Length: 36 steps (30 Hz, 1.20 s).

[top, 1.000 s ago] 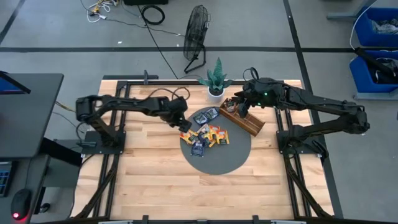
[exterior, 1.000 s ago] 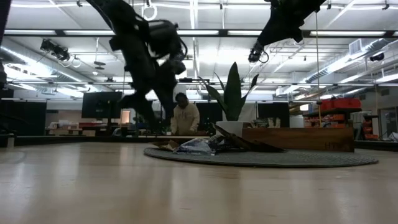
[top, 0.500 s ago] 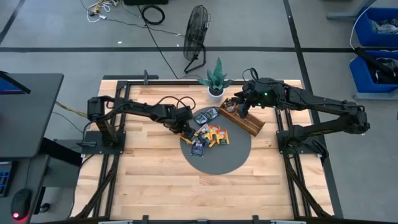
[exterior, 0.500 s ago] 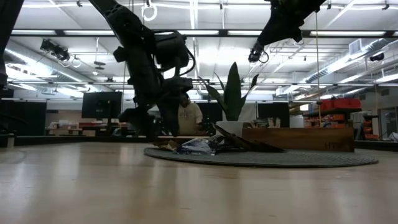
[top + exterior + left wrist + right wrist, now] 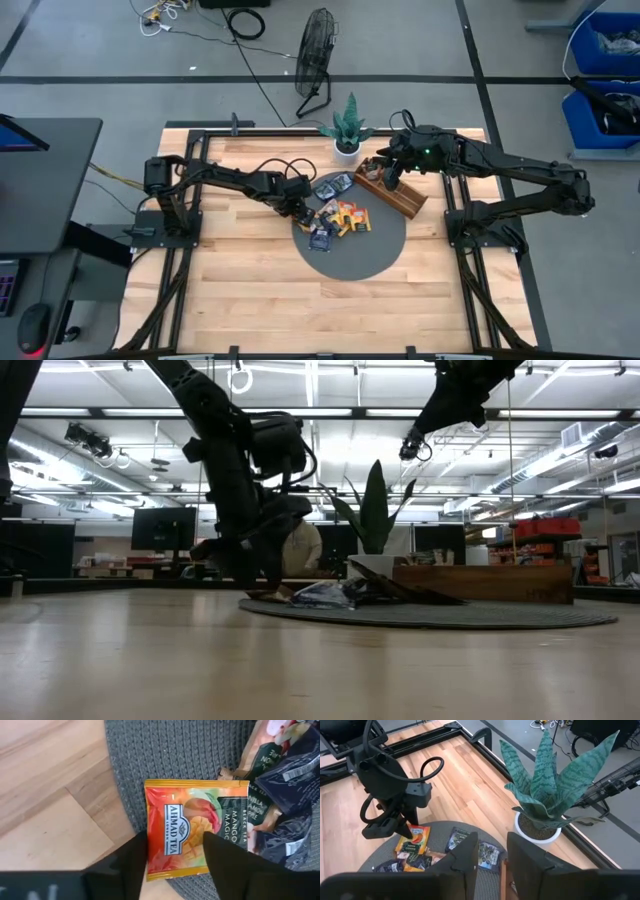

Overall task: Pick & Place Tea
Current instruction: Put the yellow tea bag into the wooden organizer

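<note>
Grey mat (image 5: 350,255) holds sachets (image 5: 335,218); left fingers (image 5: 225,865) straddle an orange one (image 5: 195,827), unclosed.

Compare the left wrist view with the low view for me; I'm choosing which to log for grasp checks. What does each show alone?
Left wrist view only: the printed face of the orange-yellow square mango tea sachet, lying between the left end effector fingers at the grey woven round mat's edge.
Low view only: the long brown wooden tray, the white-potted green plant, the raised right end effector.
Both: the dark blue sachets piled on the mat.
</note>
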Each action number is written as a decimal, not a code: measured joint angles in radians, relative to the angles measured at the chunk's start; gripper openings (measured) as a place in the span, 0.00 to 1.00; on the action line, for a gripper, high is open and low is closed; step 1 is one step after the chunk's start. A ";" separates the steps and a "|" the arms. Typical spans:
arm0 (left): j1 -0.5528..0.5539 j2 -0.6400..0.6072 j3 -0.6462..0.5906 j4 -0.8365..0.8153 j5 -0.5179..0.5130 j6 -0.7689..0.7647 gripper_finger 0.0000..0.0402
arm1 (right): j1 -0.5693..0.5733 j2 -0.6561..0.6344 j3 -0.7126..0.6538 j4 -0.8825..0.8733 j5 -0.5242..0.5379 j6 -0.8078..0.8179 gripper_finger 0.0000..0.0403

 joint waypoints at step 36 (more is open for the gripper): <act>-0.001 -0.368 -0.002 0.076 -0.287 0.071 0.01 | -0.002 0.001 -0.001 0.088 -0.139 0.325 0.29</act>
